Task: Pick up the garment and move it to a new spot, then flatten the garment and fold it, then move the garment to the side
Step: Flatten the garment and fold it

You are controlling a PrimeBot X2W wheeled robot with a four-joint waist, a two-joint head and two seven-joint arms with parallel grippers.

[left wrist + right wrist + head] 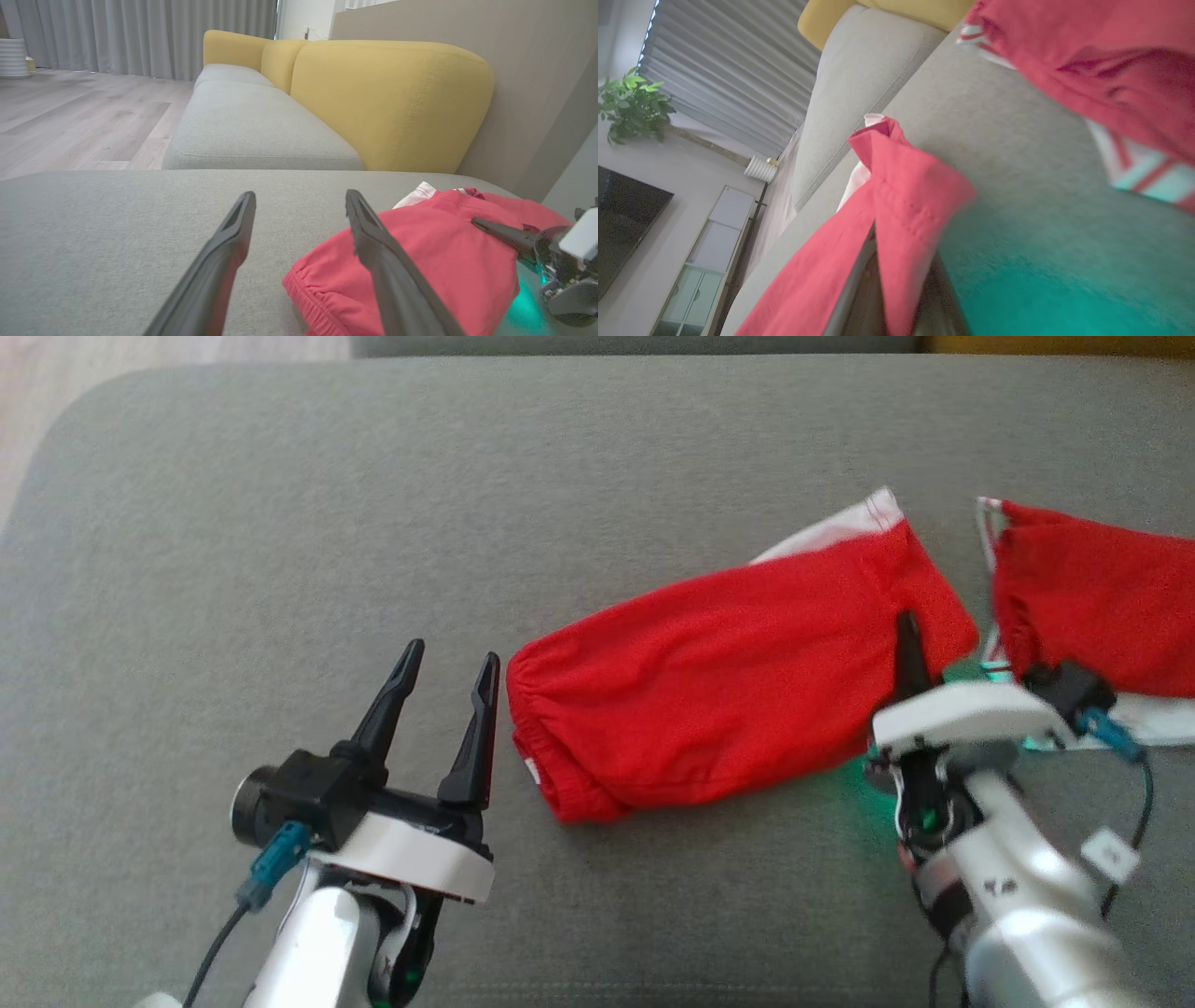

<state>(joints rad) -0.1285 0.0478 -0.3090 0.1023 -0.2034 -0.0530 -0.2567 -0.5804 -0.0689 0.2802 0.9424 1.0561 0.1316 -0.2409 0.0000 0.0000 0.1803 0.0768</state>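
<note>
While the right gripper (pixel 906 639) is pinched tight on the 3 o'clock hem of the red garment (pixel 709 691), the left gripper (pixel 451 661) stands wide apart and empty at its 9 o'clock waistband. The garment lies roughly flat on the grey cushion (pixel 373 523); folding and setting aside seem left.

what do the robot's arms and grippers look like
The left gripper and right gripper each have two long, tapered black fingers on a white plate. Each wrist carries a black camera with a teal connector and a black cable. The forearms are glossy silver-white.
</note>
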